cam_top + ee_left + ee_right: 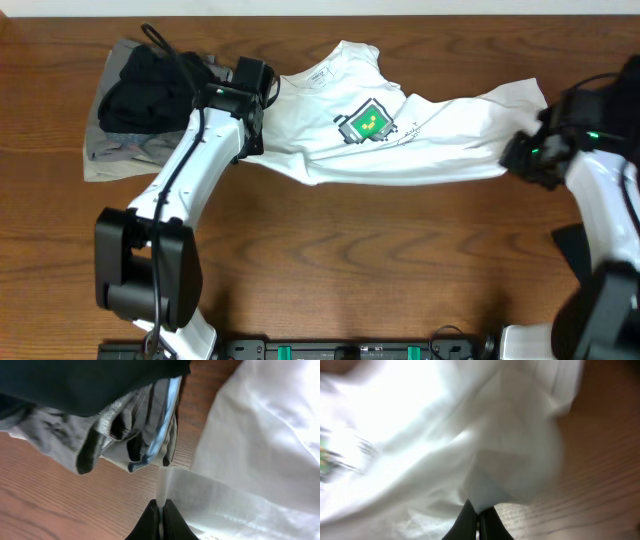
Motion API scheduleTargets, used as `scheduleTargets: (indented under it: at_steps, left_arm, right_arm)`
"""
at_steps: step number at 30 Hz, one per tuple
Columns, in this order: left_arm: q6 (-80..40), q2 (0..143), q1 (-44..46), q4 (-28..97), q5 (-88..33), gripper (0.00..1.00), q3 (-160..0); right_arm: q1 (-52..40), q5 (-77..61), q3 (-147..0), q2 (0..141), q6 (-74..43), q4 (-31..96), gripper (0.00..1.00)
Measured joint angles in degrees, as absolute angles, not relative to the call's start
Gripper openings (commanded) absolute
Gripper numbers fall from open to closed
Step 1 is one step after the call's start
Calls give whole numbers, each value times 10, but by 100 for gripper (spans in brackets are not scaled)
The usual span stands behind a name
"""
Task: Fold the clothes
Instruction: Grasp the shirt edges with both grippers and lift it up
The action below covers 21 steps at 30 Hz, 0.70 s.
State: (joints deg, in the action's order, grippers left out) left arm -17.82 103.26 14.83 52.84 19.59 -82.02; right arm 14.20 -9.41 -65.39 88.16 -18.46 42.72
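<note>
The clothes are a white T-shirt with a green robot print, stretched sideways across the table, and a heap of black and grey garments at the far left. My left gripper is shut on the shirt's left edge; in the left wrist view a thin white fold runs into the closed left gripper. My right gripper is shut on the shirt's right end, where white cloth bunches above the closed right gripper.
The wooden table shows bare wood in front of the shirt. The dark and grey heap lies close to the left of the left gripper. A dark shape sits by the right arm. A black rail runs along the front edge.
</note>
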Motion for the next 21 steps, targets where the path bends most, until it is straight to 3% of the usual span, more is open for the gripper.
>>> scheduleTargets:
  at_steps: [7, 21]
  left_arm:
    - [-178, 923, 148, 527, 189, 6, -820]
    - [-81, 667, 149, 451, 51, 6, -820]
  right_arm:
    - [159, -94, -667, 739, -185, 396, 1]
    - [161, -94, -733, 656, -203, 437, 1]
